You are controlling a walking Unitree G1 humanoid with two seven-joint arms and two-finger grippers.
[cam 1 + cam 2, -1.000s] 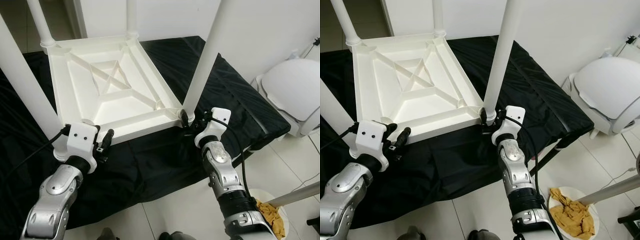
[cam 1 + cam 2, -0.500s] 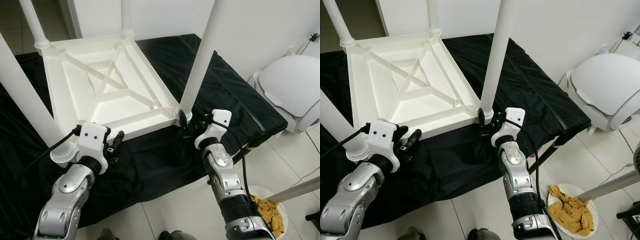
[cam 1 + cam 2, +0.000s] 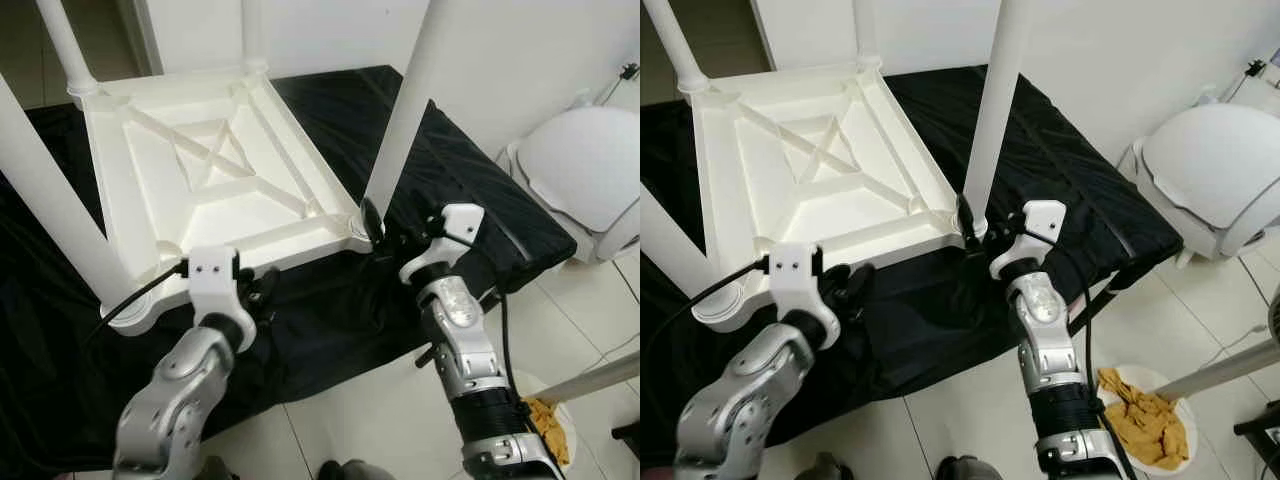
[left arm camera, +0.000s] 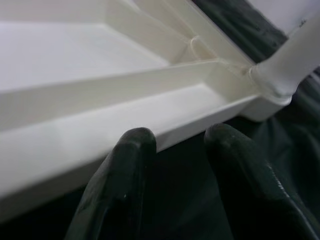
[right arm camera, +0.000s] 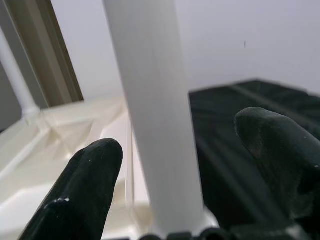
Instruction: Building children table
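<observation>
Upside down on the black cloth (image 3: 330,310): the white children's table (image 3: 200,190), underside up so the corner sockets stay reachable and the legs can stand straight up. Four legs already seated, one per corner.

At the tabletop's 5 o'clock corner, the right gripper (image 5: 175,180), fingers (image 5: 85,175) spread wide either side of the near-right leg (image 3: 405,110), low by its socket, not pressing on it. Probably placed there to steady or twist the leg home.

At 6 o'clock along the near edge, the left gripper (image 4: 175,160), fingers (image 4: 125,165) parted, tips just under the rim (image 4: 125,125), on the move, not bracing the top.

Off at 3 o'clock on the floor, a white domed appliance (image 3: 580,180); at 4 o'clock, a plate of yellow cloth (image 3: 1140,420).
</observation>
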